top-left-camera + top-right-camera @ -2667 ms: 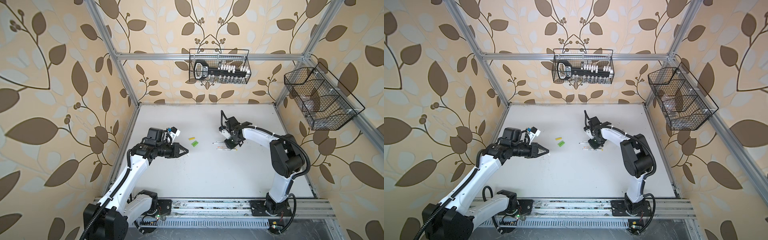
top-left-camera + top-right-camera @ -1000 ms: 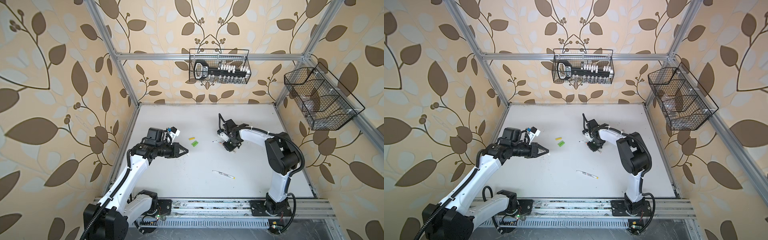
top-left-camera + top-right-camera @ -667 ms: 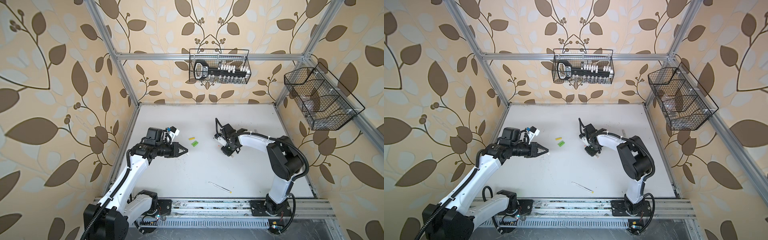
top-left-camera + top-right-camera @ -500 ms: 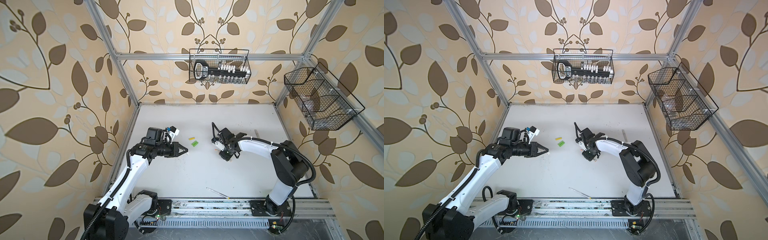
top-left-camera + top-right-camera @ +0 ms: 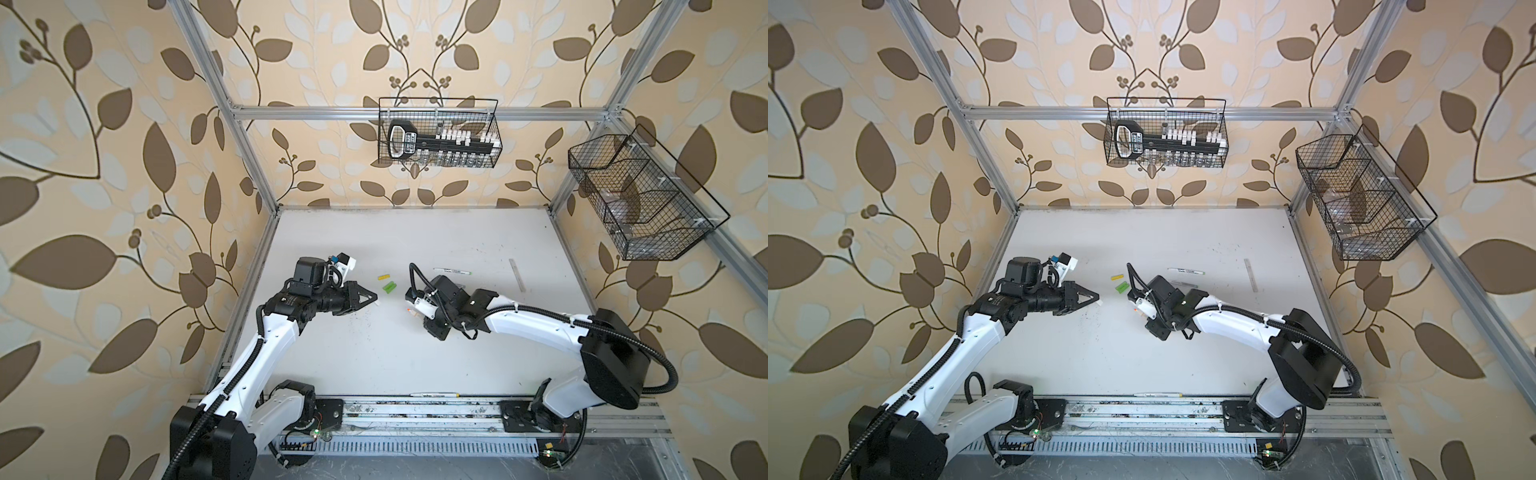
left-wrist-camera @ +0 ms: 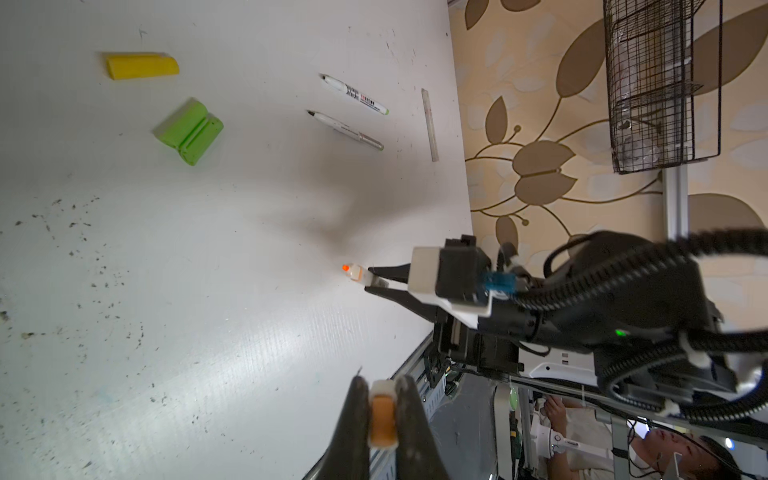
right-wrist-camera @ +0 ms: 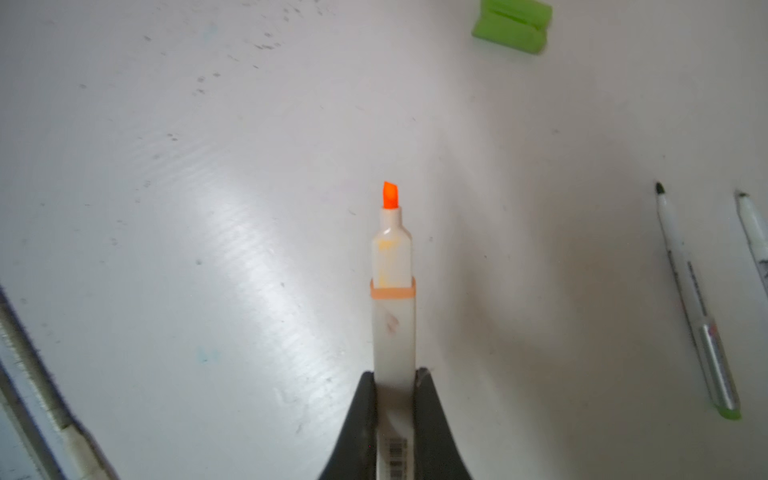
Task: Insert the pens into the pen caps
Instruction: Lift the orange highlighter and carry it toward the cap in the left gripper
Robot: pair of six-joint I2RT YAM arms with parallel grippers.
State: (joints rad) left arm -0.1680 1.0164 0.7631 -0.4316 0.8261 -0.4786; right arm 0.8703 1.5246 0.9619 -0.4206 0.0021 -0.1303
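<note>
Over mid-table, noted right gripper [image 7: 395, 376] clamping uncapped orange-tipped pen [image 7: 394, 320], left gripper [image 6: 381, 384] pinching pale cap [image 6: 382, 419], well apart. Judged none capped yet: back pens [image 6: 355, 93], front-edge pen [image 5: 434, 393], green caps [image 6: 189, 131], yellow cap [image 6: 141, 65] lying loose on table [image 5: 374, 232].

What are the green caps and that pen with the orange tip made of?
Green caps: likely moulded plastic, matte, uniformly bright, with soft rounded edges. Orange-tipped pen: pale, slightly glossy barrel, probably plastic; its orange chisel tip looks like felt, though that is a guess.
</note>
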